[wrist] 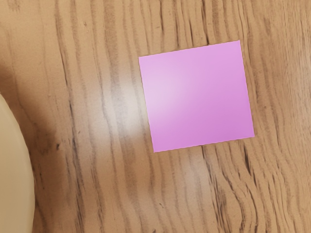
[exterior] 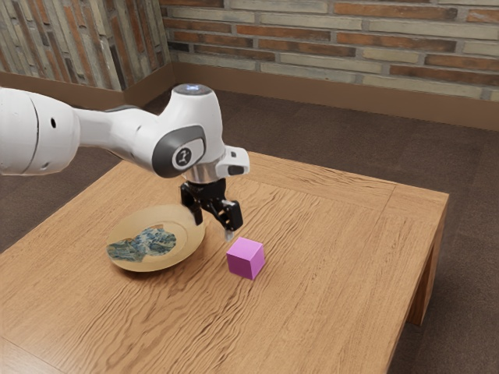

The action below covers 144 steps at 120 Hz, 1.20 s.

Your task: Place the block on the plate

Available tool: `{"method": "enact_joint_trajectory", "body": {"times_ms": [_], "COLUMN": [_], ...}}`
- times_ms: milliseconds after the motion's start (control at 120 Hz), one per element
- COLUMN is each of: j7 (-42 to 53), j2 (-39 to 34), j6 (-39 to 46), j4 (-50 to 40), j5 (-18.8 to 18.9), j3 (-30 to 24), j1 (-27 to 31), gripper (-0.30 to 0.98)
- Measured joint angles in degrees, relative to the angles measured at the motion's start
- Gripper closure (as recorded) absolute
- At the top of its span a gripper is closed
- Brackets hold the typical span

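My gripper [exterior: 213,227] stands open above the table in the exterior view, its two fingers apart with nothing between them. Just beyond it towards the exterior view's right, the pink block [exterior: 245,259] rests on the wood, below fingertip height. From above, the block [wrist: 197,96] shows its flat, square top in the wrist view, slightly turned. The tan plate [exterior: 187,243], with a blue-grey pattern, lies on the exterior view's left of the block, apart from it and partly behind the gripper. Part of the plate's rim [wrist: 17,170] appears in the wrist view.
The wooden table [exterior: 335,257] extends around both objects, with its far corner and a leg at the exterior view's right. Behind it are a dark floor [exterior: 327,144] and a brick wall [exterior: 312,39].
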State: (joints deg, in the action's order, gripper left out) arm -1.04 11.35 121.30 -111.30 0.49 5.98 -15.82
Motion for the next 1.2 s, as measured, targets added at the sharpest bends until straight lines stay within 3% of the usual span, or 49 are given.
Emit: {"method": "enact_joint_trajectory", "body": {"times_ms": [608, 1200], "j7": [-5.7, -5.5], "j2": [11.4, 17.8], "j6": [6.6, 10.1], "j4": [5.7, 9.3], "j5": [-1.7, -1.8], "j3": [-1.0, -3.4], "j1": [-1.5, 1.9], "gripper": [0.0, 0.0]}}
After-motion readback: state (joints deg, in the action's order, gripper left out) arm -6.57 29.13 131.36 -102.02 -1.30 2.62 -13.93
